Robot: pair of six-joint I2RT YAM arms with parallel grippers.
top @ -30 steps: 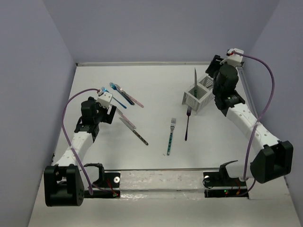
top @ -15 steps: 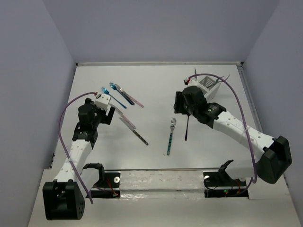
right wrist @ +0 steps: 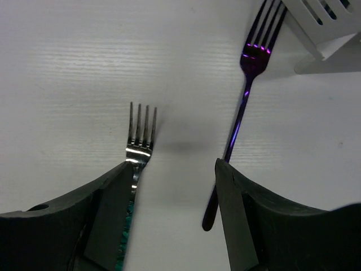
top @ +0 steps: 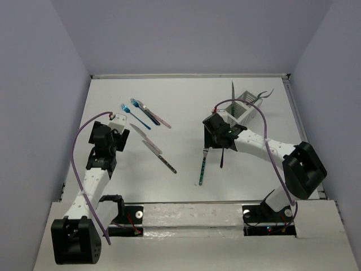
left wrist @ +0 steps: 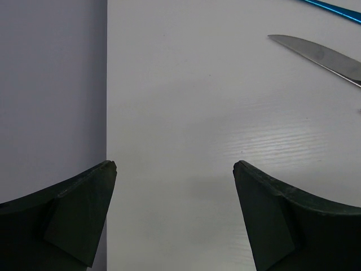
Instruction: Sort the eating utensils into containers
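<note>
Two forks flank the right gripper (right wrist: 172, 169), spread and empty: teal-handled fork (right wrist: 141, 135) at 9 o'clock, purple fork (right wrist: 248, 84) at 3. Closing here may pinch bare worktop (right wrist: 67, 68) or shove both askew. The caddy (right wrist: 330, 25) sits at 1 o'clock; the left gripper (left wrist: 172, 169) is spread too.

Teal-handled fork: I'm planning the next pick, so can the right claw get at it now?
Probably yes: the right claw hangs open over the teal-handled fork, nothing on top, though it lies off-centre, toward one side.
</note>
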